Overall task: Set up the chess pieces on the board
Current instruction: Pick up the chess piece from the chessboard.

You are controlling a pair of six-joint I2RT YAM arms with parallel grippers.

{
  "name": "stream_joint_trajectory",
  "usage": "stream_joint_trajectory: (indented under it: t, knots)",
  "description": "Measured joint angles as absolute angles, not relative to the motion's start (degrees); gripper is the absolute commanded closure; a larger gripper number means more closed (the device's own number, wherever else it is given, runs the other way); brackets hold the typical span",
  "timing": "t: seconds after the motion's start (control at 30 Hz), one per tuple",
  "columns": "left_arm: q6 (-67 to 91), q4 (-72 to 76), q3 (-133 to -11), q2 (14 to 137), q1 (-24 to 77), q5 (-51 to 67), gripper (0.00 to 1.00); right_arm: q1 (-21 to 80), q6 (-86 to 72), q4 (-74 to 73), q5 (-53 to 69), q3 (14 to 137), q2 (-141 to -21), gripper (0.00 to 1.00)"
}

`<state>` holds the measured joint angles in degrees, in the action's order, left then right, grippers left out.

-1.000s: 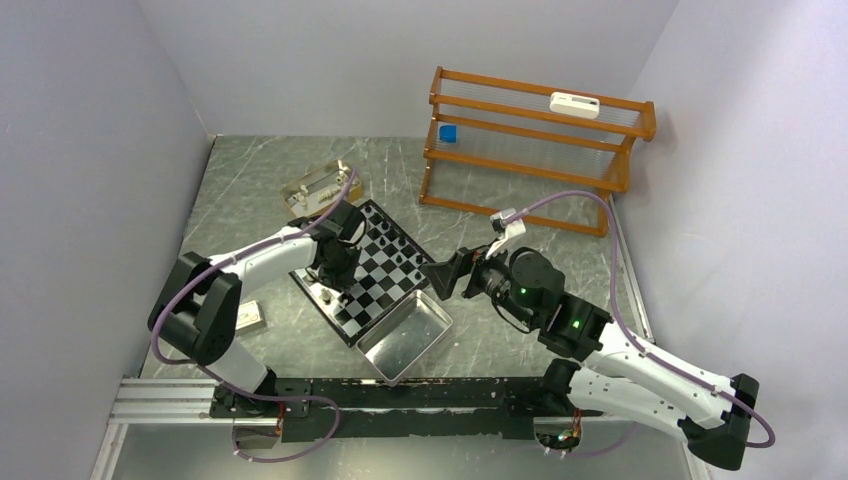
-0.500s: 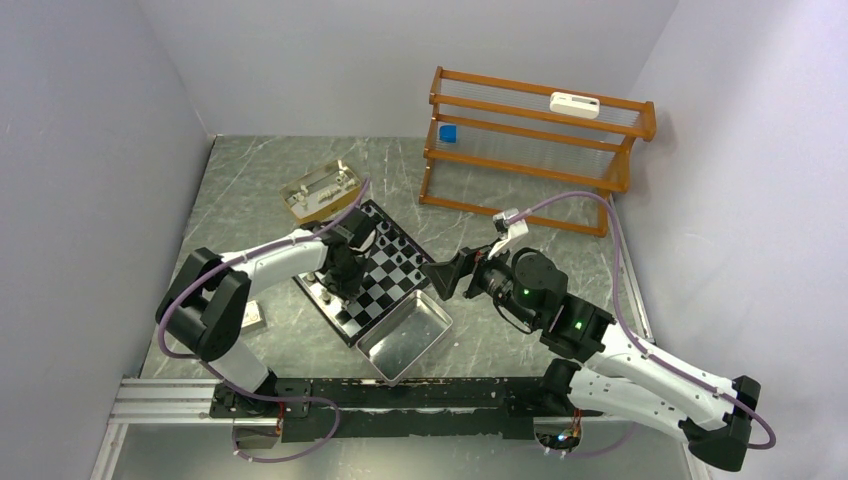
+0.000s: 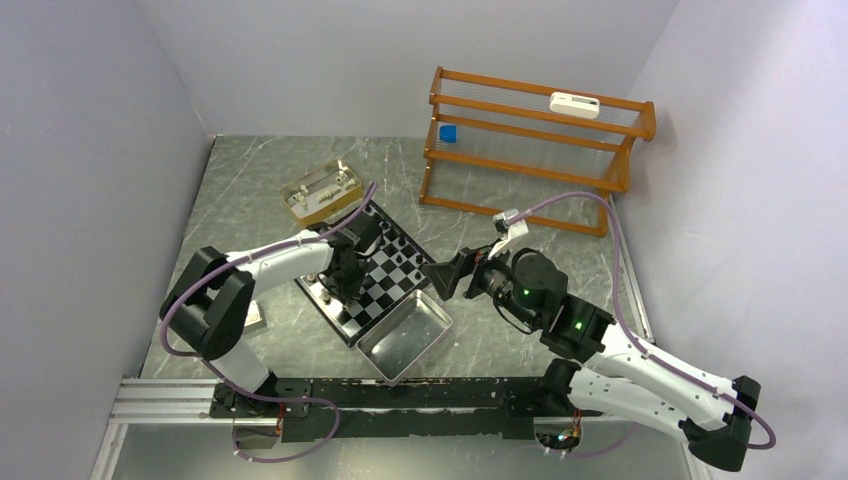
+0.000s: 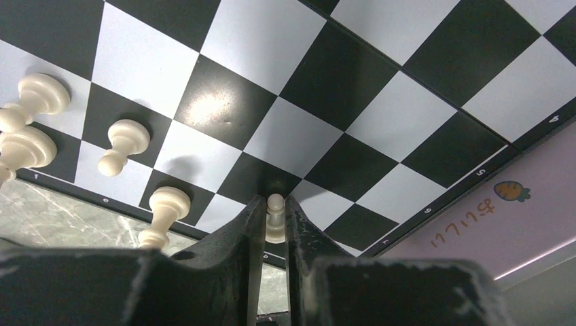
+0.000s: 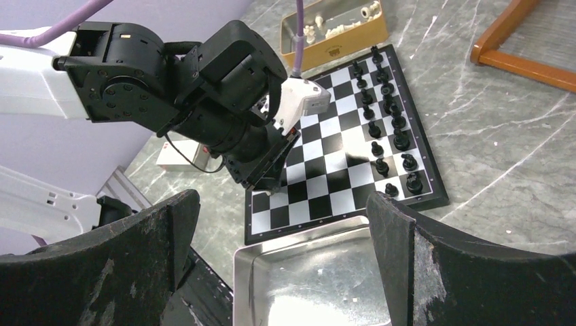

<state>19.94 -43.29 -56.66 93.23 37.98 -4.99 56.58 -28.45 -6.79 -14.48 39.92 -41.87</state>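
The left fingers (image 4: 246, 234) are pinching 1 cream pawn (image 4: 275, 219) over the board (image 4: 224, 102), near its 8 o'clock rim in the top view. The right fingers (image 5: 435, 272) are hanging spread wide just beyond the metal tray's corner, at the board's 3 o'clock in the top view.

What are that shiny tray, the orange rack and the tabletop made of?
Tray: polished metal, probably steel; it mirrors light. Rack: varnished-looking orange-brown wood rails with clear panels, perhaps plastic. Tabletop: grey with white veins like marble; real stone or printed laminate, I cannot tell.
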Motion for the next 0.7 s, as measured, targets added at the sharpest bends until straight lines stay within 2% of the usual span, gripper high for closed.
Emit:
stream_joint_trajectory:
  t: [0.37, 0.53, 0.7]
  knots:
    - [20.9, -43.5, -58.7, 93.5, 38.1, -5.3, 0.85, 56.6, -29.8, -6.7, -14.2, 39.7, -41.4, 0.03]
    - [23.4, -42.5, -61.0, 89.7, 38.1, -3.1, 0.85, 56.6, -31.9, -5.5, -12.6, 39.7, -45.1, 0.07]
    - [28.0, -37.5, -61.9, 82.7, 38.1, 3.9, 0.86, 56.6, -33.5, -3.6, -10.1, 39.8, -51.3, 0.15]
